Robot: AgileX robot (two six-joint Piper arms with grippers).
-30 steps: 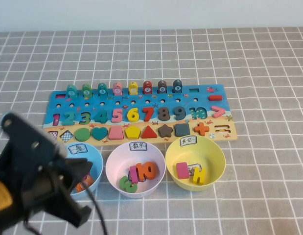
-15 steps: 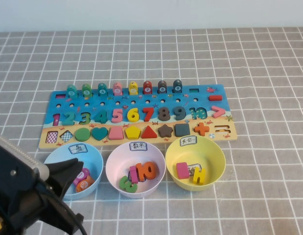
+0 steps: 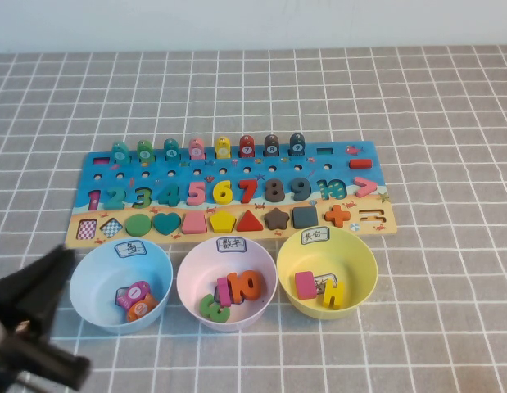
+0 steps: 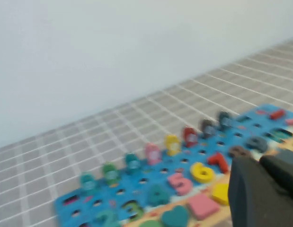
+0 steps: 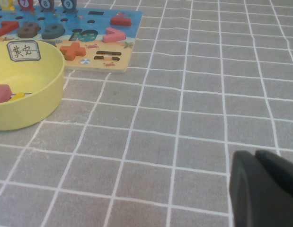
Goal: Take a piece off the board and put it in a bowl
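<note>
High view: left gripper (image 3: 61,260), jaws pressed together, has withdrawn off the blue bowl (image 3: 89,291); right gripper's (image 5: 264,187) jaws unclear.

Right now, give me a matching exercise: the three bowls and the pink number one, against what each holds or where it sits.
1. blue bowl
2. lilac bowl
3. yellow bowl
4. pink numeral 1

A. holds an orange 10
B. left end of the board's number row
C. holds fish pieces
D. holds a pink block

Pairs: 1-C, 2-A, 3-D, 4-B.

The left pincer, shut, sits left of the blue bowl. The right pincer hovers over the grid cloth.
</note>
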